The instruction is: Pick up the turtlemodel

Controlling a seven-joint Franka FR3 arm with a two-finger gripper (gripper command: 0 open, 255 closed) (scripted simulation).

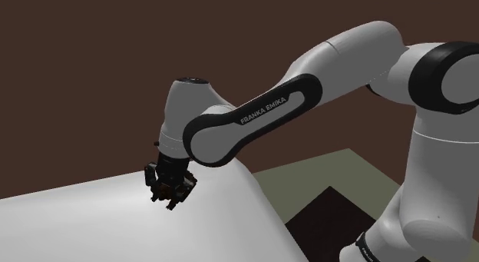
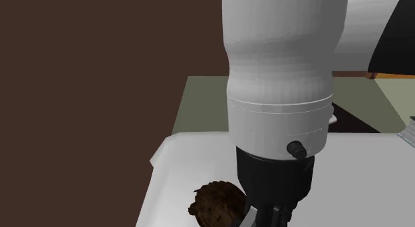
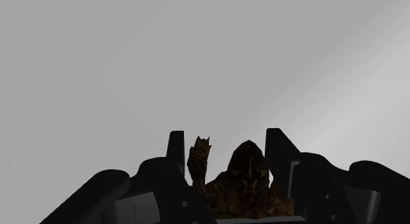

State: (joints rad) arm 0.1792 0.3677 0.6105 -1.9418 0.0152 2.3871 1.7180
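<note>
wrist: gripper point(image 3: 225, 140) has its fingers point(image 3: 176, 150) narrowed onto the brown turtle model point(image 3: 240, 183). one finger sits against the spiky end, the other against the domed shell. the model is deep between them, near the palm, with plain grey surface beyond.

second exterior: the white arm point(image 2: 279, 72) blocks the middle and upper right of the frame. the turtle model sits right beside the black hand, over the white table point(image 2: 173, 159). can't tell if it's resting on the table or lifted just off it. brown wall point(image 2: 80, 92) behind.

shoulder: the arm reaches down toward this view's left, gripper low over the table near its far edge, brown bits between the fingers. olive floor point(image 1: 338, 164) past the table.
</note>
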